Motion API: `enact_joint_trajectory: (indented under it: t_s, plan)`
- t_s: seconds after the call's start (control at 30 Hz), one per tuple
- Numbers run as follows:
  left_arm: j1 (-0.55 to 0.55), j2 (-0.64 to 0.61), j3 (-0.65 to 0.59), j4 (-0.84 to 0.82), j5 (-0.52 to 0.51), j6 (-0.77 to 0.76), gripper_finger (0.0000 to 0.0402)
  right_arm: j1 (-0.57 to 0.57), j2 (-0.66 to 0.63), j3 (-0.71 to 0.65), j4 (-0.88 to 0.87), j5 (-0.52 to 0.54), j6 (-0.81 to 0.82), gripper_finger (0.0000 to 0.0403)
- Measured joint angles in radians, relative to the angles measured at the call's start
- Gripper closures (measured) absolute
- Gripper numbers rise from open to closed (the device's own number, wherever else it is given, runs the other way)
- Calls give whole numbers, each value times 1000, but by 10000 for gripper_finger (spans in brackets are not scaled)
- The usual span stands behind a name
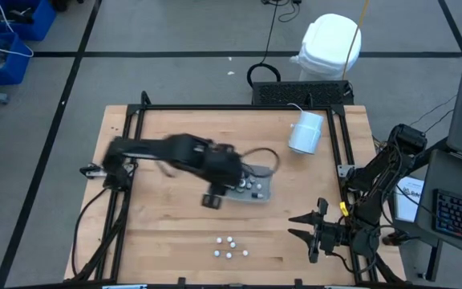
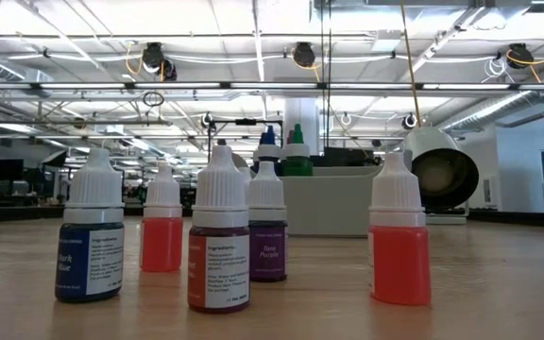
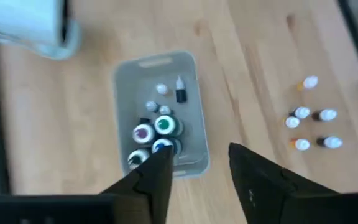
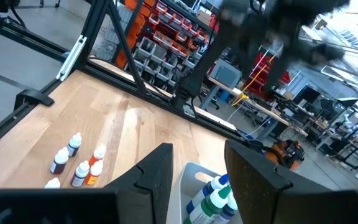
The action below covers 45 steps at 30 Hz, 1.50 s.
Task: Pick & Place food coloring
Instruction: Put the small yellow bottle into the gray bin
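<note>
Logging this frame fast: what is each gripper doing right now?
Left gripper: open, empty, above the clear tray.
Right gripper: open, empty, waiting at the table's right edge.

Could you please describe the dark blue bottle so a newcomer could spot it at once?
On the table, apart from the tray and nearer the front edge, six white-capped bottles stand loose. In the low view the dark blue bottle is the leftmost of them. It alone holds dark blue liquid; its neighbours are red or purple.

Grey floor [image 1: 175, 76], bright ceiling lights [image 2: 253, 47]
</note>
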Motion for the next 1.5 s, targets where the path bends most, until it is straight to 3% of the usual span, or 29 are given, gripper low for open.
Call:
enact_joint_trajectory:
  t_s: [0.13, 0.23, 0.4, 0.53, 0.6, 0.7, 0.83, 1.07, 1.3, 1.5]
  plan:
    - [-59, -212, -171, 75, -78, -69, 286, 0, 0, 0, 1, -6, 26, 268]
    - [-111, -399, -435, 228, -123, -118, 327, 0, 0, 0, 0, -30, 46, 268]
    - [-207, -753, -1073, 713, -159, -93, 391, -1, 0, 0, -10, -29, 79, 268]
    - [-206, -982, -1570, 1203, -182, -134, 390, -6, 2, 0, -19, -27, 89, 268]
    - [-194, -1064, -1749, 1396, -162, -142, 387, -19, 9, 0, -24, -27, 114, 268]
    - [-184, -1167, -1925, 1565, -135, -144, 396, -53, 30, 0, -24, -27, 140, 268]
    - [-184, -1273, -2033, 1653, -142, -122, 390, -122, 56, 0, -24, -86, 179, 268]
    - [-183, -1345, -2074, 1659, -150, -118, 388, -293, 69, 21, -24, -476, 301, 274]
    - [-183, -1344, -2106, 1625, -149, -109, 394, -379, 256, 200, -90, -599, 259, 286]
    - [-183, -1344, -2114, 1654, -143, -86, 369, -378, 430, 460, -354, -629, 366, 283]
